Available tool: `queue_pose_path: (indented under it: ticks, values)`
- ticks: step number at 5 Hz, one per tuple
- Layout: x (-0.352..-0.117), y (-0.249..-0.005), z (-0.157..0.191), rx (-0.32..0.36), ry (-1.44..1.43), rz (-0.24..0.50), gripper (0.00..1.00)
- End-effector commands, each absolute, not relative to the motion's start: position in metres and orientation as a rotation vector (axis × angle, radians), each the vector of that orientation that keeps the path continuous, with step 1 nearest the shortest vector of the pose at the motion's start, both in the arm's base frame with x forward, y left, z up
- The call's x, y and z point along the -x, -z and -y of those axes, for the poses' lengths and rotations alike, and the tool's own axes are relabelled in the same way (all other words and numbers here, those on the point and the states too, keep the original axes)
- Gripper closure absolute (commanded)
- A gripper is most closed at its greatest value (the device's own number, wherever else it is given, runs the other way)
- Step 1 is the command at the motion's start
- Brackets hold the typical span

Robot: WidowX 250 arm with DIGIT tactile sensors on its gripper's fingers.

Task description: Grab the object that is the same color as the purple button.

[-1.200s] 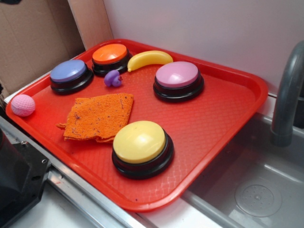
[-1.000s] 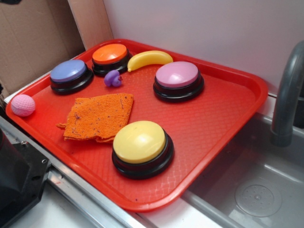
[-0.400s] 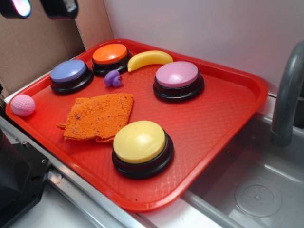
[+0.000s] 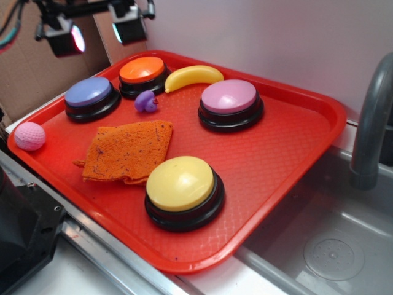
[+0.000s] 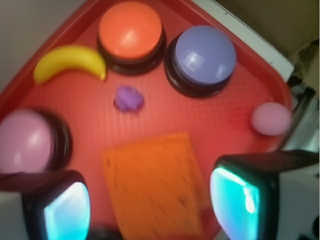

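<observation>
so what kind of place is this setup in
Probably a toy kitchen or mock sink counter used as a robot test bench. A grey faucet stands over a sink basin, a red tray sits beside it, and plain cardboard backs the scene.

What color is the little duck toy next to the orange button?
Purple. The little duck toy sits on the red tray; the exterior view shows it best.

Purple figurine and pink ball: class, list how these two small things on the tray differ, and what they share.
The purple figurine is violet and lumpy, duck-like; the pink ball is pale pink, round and dimpled. The figurine sits between the orange button and the orange cloth; the ball lies at the red tray's corner. Both are far smaller than any button.
</observation>
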State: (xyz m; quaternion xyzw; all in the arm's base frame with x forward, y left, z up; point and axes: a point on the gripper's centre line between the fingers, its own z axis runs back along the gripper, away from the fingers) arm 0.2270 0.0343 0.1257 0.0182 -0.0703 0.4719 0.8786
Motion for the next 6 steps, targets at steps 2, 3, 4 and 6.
queue_pose_path:
  ticks: [2,3,4,6]
  values:
    - [-0.262,-0.047,-0.074,-0.16,-1.168,0.216,0.0]
    - [-0.268,-0.03,-0.082,-0.16,-1.193,0.219,0.0]
    - [-0.269,-0.029,-0.084,-0.16,-1.197,0.229,0.0]
    - [-0.268,-0.03,-0.081,-0.132,-1.19,0.239,1.0]
